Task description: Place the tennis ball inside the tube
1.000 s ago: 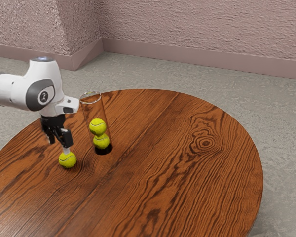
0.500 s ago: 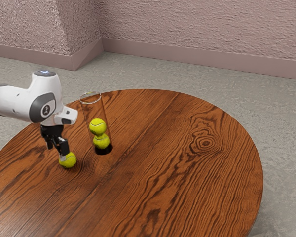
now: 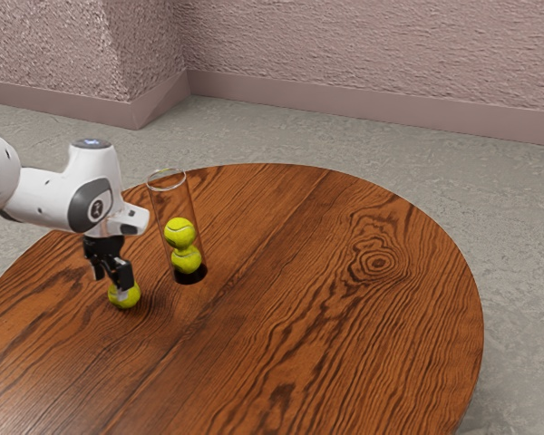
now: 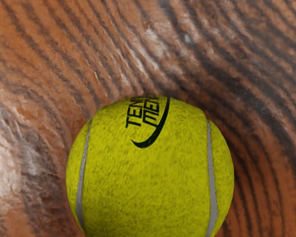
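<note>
Ball [image 3: 133, 296] is resting on the bench [image 3: 299, 362], right under the end effector [image 3: 115, 287]; in the wrist view it is being seen close beneath the hand. The end effector is being read as open: its fingers are standing apart at the ball, and no squeeze from both sides is being shown. Tube [image 3: 172, 208] is standing upright near the end effector, toward the exterior view's right, its rim above fingertip level. An upper ball [image 3: 179, 233] and a lower ball [image 3: 188, 261] are being held inside it, beneath an empty upper stretch.

Step in hand is being judged as lining up for the grasp; insertion is being left undone.

Risks being noted:
- If the fingers are being closed above the ball's widest part, it may be squeezed out downward or rolled off, its surface being curved.
- If one finger is being pressed onto the ball through poor centring, it may be pushed toward the tube.
- If the lift is being kept too low during the carry, the tube's wall may be struck and the tube toppled, being tall and narrow.
- If release is being made off-centre, the ball may be caught on the rim.
</note>
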Controlling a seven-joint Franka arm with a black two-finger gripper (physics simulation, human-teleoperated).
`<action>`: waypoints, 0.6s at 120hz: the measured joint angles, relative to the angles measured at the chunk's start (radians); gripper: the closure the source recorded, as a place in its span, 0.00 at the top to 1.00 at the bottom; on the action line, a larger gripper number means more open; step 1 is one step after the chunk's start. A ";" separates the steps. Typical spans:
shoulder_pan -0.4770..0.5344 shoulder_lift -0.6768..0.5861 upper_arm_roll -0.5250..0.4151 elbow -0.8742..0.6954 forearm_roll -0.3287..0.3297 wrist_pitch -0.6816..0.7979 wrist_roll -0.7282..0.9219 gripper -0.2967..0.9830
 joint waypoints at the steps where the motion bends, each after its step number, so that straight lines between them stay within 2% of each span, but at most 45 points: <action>1: 0.000 0.002 0.000 0.001 -0.001 0.001 0.001 0.77; 45: 0.000 0.074 -0.008 0.013 -0.075 0.050 0.031 0.77; 72: 0.000 0.089 -0.008 0.009 -0.096 0.083 0.042 0.77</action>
